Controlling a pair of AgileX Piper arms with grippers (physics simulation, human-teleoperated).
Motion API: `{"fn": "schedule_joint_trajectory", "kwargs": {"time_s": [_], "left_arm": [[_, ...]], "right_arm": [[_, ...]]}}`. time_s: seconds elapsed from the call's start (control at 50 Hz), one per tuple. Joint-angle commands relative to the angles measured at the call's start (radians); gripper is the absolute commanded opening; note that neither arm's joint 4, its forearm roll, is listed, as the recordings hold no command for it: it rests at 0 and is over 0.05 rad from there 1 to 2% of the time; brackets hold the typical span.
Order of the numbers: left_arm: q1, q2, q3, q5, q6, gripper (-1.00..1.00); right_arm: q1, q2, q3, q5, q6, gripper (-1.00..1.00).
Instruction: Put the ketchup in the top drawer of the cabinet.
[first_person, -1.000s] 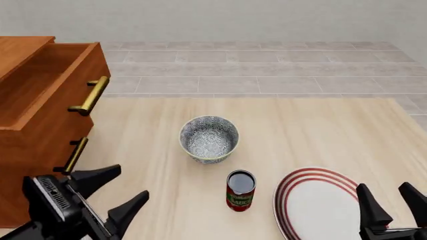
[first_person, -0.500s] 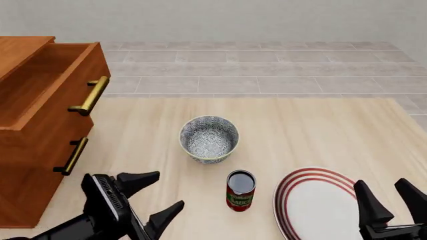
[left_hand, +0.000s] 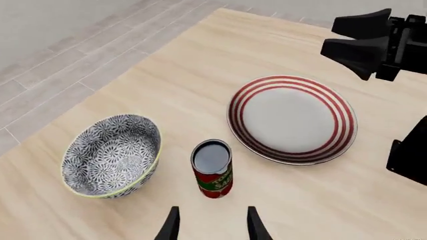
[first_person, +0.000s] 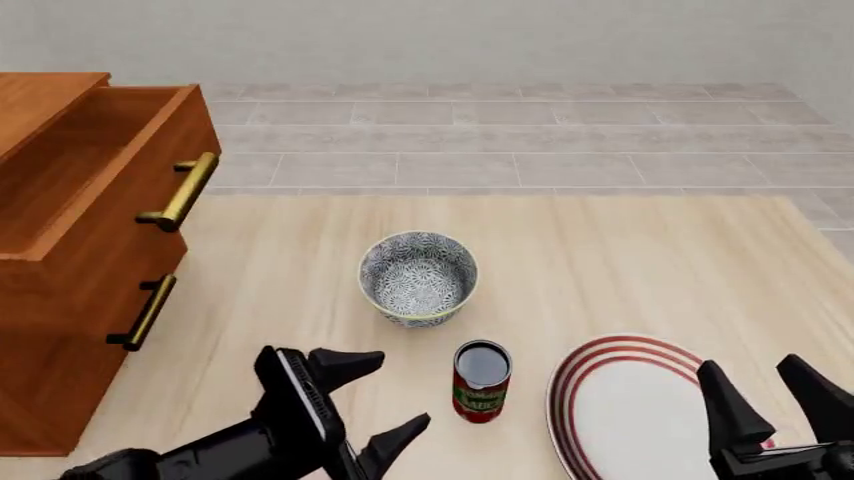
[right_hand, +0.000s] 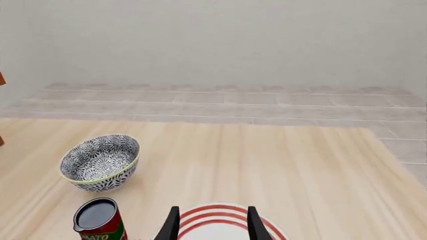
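Note:
The ketchup (first_person: 481, 382) is a small red can with a dark top, standing upright on the table between the bowl and the plate. It also shows in the wrist views as ketchup (left_hand: 212, 169) and ketchup (right_hand: 100, 220). My left gripper (first_person: 404, 387) is open just left of the can, fingers pointing at it without touching. My right gripper (first_person: 747, 365) is open above the plate's right side, holding nothing. The cabinet (first_person: 54, 330) stands at the left, its top drawer (first_person: 94, 170) pulled out and open, with a brass handle (first_person: 180, 190).
A grey patterned bowl (first_person: 418, 277) sits just behind the can. A white plate (first_person: 587, 360) with red rings lies to the can's right. The lower drawer handle (first_person: 144, 312) juts from the cabinet front. Tiled floor lies beyond the table's far edge.
My left gripper has swung right from beside the cabinet to just left of the can, still open. The right gripper has shifted slightly left. The can has not moved.

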Motion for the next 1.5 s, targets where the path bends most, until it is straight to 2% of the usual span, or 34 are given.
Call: {"fn": "schedule_joint_trajectory", "kwargs": {"time_s": [0.02, 0.12, 0.2, 0.28, 0.44, 0.5, 0.56, 0.6, 0.66, 0.74, 0.86, 0.9, 1.04, 1.3, 1.5], "left_arm": [[-0.045, 0.115, -0.036, -0.053, 0.005, 1.0], [-0.029, 0.132, -0.027, -0.086, 0.03, 1.0], [-0.028, 0.163, -0.033, -0.105, 0.024, 1.0], [0.012, 0.203, 0.005, -0.201, 0.093, 1.0], [0.007, 0.304, -0.007, -0.273, 0.114, 1.0], [0.0, 0.335, -0.036, -0.252, 0.098, 1.0], [0.002, 0.333, -0.037, -0.26, 0.123, 1.0], [-0.021, 0.326, -0.078, -0.211, 0.101, 1.0], [-0.023, 0.332, -0.087, -0.211, 0.103, 1.0], [-0.049, 0.38, -0.128, -0.198, 0.067, 1.0], [-0.051, 0.407, -0.16, -0.185, 0.065, 1.0], [-0.058, 0.417, -0.184, -0.159, 0.042, 1.0], [-0.043, 0.467, -0.216, -0.166, 0.061, 1.0], [-0.016, 0.543, -0.209, -0.217, 0.056, 1.0], [0.008, 0.531, -0.197, -0.22, 0.065, 1.0]], "right_arm": [[0.0, 0.0, 0.0, 0.003, -0.009, 1.0], [0.001, 0.03, 0.015, -0.041, -0.018, 1.0], [0.004, 0.028, 0.017, -0.039, -0.02, 1.0], [0.006, 0.026, 0.013, -0.031, -0.023, 1.0], [0.004, 0.01, 0.007, -0.008, -0.021, 1.0], [0.006, 0.012, 0.01, -0.013, -0.021, 1.0], [0.007, 0.009, 0.014, -0.013, -0.021, 1.0], [0.0, 0.018, 0.017, -0.023, -0.018, 1.0], [-0.002, 0.01, 0.015, -0.014, -0.017, 1.0], [-0.004, 0.014, 0.016, -0.021, -0.017, 1.0], [-0.002, 0.012, 0.015, -0.018, -0.021, 1.0], [-0.001, 0.011, 0.015, -0.016, -0.022, 1.0], [-0.007, 0.002, 0.014, -0.006, -0.021, 1.0], [-0.005, 0.008, 0.021, -0.013, -0.019, 1.0], [-0.005, 0.017, 0.021, -0.019, -0.02, 1.0]]}}
